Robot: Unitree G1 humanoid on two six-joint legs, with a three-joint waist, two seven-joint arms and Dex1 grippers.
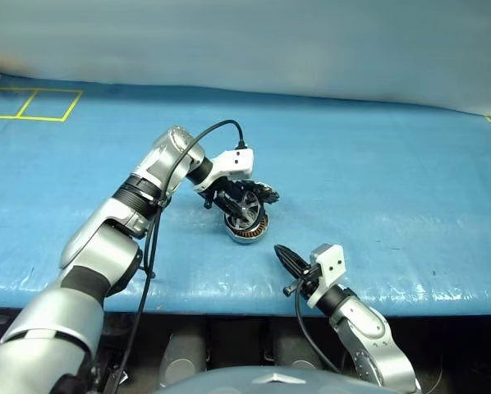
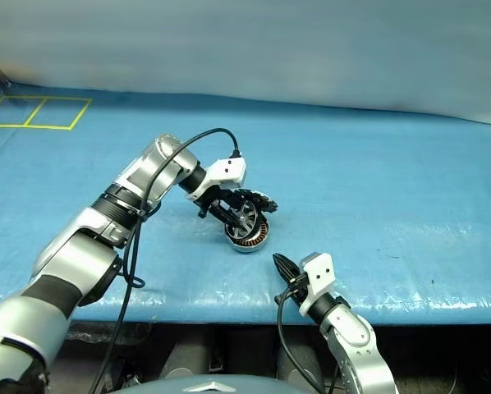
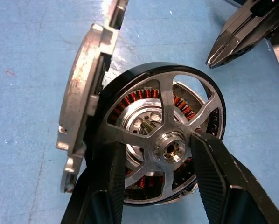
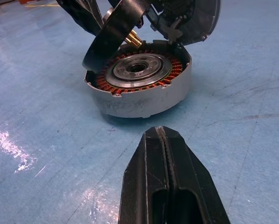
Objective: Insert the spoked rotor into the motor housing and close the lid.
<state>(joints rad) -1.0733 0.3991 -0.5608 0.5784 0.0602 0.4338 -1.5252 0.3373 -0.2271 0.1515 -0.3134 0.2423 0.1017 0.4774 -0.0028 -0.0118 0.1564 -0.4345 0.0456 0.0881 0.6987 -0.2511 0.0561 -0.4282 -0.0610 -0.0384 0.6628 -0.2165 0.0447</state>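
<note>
From the head cameras, the motor housing (image 1: 246,229) sits on the blue table (image 1: 410,189), toward the middle of its near edge, with the left gripper (image 1: 244,207) bent down over it and clamped on the spoked rotor (image 1: 247,206). The right gripper (image 1: 288,259) hovers near the table's front edge, just beside the housing on the robot's right, its fingers pressed together and holding nothing. In the left wrist view the rotor (image 3: 165,137) is pinched by its black fingers (image 3: 219,177), one at the dark rim and one at the hub, and it hangs directly over the copper windings; the lid (image 3: 86,100) stands swung open, on edge beside the rotor. In the right wrist view the housing (image 4: 142,88) is open and the rotor (image 4: 112,37) is tilted, one edge low at the housing rim and the other raised, so its axis is not yet in line with the silver centre hub. The coming move appears to turn on levelling that tilt and lowering straight down; the left arm is the nearer. No writing or brand can be read anywhere.
</note>
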